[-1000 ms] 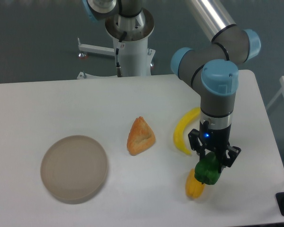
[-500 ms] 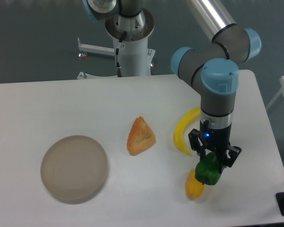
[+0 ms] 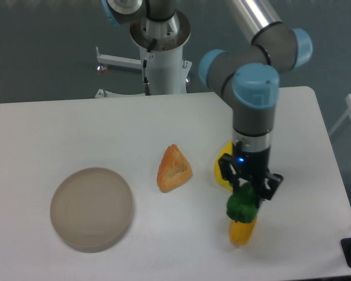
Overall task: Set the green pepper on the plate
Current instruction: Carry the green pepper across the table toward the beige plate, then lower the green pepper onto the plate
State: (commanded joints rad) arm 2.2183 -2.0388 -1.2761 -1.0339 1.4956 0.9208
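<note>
You see only a sliver of the banana [image 3: 222,170]; the arm [image 3: 253,120] covers the rest. The green pepper [image 3: 241,204] hides the yellow pepper's [image 3: 241,232] top. You can't tell where the gripper's [image 3: 244,190] fingertips end against the pepper.

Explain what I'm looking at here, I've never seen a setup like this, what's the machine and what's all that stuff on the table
This is a robot arm, seen from one fixed camera facing a white table. At the arm's end is a two-finger gripper, like a small clamp. It is shut on a green pepper, held well above the table, where a yellow pepper lies. Partly hidden behind the arm lies a banana. Near the middle sits an orange-brown wedge of pastry, and to the left an empty beige plate. The pepper is meant to go onto that plate.
</note>
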